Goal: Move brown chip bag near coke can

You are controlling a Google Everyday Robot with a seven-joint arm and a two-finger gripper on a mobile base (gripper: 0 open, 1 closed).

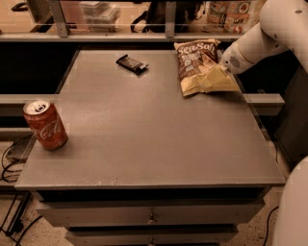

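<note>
The brown chip bag (196, 65), pale yellow and dark brown with white "Sea Salt" lettering, lies at the far right of the grey table (154, 139). My gripper (220, 79) is at the bag's right lower edge, touching or overlapping it, on the end of the white arm (250, 45) that comes in from the upper right. The coke can (44, 124), red with white script and a silver top, stands upright at the table's left edge, far from the bag.
A small dark candy bar wrapper (132, 63) lies at the far middle of the table. A rail and a shelf with packaged goods (226, 14) run behind it. Drawers (151, 218) sit below the front edge. Cables (9, 158) lie on the floor at the left.
</note>
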